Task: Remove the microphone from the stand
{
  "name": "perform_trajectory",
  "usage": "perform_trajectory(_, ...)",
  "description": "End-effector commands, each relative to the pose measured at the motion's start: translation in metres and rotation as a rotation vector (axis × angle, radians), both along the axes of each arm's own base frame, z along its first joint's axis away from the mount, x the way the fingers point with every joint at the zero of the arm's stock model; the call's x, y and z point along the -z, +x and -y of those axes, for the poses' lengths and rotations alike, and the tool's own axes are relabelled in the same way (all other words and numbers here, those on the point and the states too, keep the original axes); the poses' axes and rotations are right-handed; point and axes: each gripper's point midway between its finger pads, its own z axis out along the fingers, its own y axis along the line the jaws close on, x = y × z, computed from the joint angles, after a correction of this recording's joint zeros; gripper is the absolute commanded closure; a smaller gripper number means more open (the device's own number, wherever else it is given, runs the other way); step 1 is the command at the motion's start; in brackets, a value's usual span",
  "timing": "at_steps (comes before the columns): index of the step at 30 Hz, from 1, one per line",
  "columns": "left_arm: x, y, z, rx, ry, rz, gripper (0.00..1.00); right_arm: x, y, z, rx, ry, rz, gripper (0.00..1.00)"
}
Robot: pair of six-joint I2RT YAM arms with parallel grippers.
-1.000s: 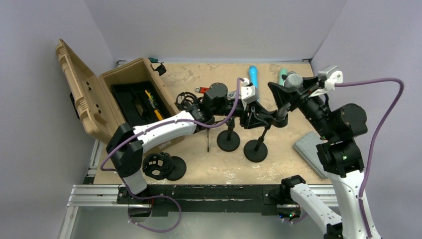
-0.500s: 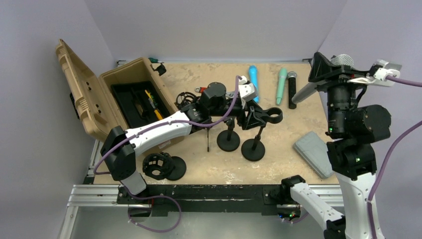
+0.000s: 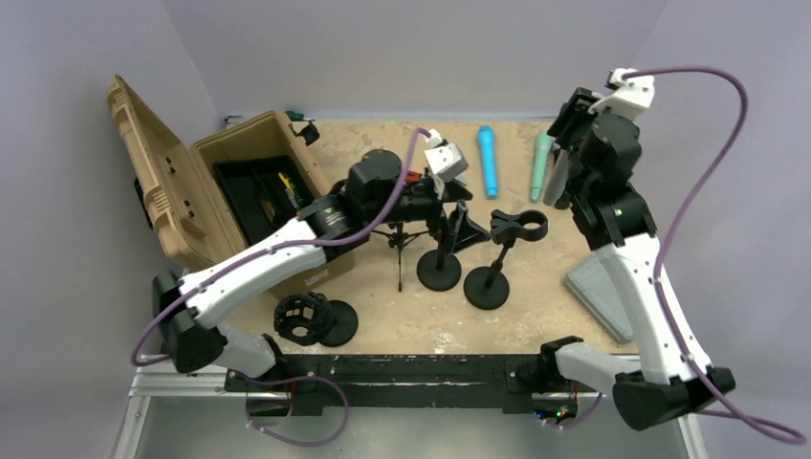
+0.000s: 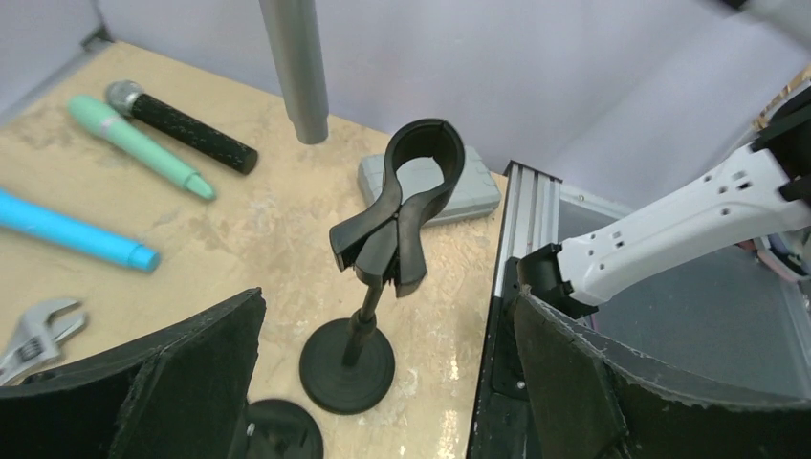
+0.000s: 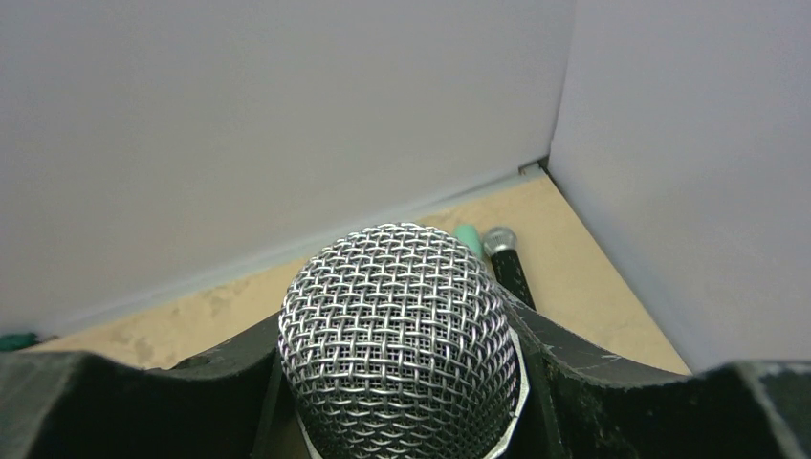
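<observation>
The grey mic (image 3: pixel 558 178), mesh head up, hung clear of the black stand (image 3: pixel 489 285), upright on the tabletop (image 3: pixel 536 316), clip (image 4: pixel 384 226) empty.

No legible text, label, brand or number anywhere, any marking on the tan case (image 3: pixel 163 201) perhaps too small.

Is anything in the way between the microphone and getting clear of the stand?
Nothing visible. The microphone is gripped in the jaws of the right gripper, raised at the far right and well apart from the empty stand. The left gripper, jaws open, sits by that stand, not between them.
</observation>
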Motion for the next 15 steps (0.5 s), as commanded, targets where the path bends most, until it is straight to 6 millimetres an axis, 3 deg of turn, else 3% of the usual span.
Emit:
perform_trajectory(1,-0.079,-0.015,-0.065,-0.158,-0.066,0.055,0.00,0.009,0.030,0.024,0.068,-0.005,-0.030,1.00)
perform_trajectory(6,-0.106,-0.023,-0.134,-0.330,-0.054,0.164,0.00,0.052,0.088,0.035,0.019,-0.028,-0.152,1.00)
perform_trajectory(7,-0.107,-0.022,-0.147,-0.366,-0.047,0.201,0.00,0.068,0.102,0.034,0.014,-0.040,-0.194,1.00)
perform_trajectory(10,-0.107,-0.020,-0.179,-0.465,-0.040,0.290,0.00,0.095,0.130,0.030,0.000,-0.042,-0.267,1.00)
perform_trajectory(15,-0.089,-0.014,-0.208,-0.566,-0.021,0.392,0.01,0.141,0.171,0.013,-0.077,-0.006,-0.359,1.00)
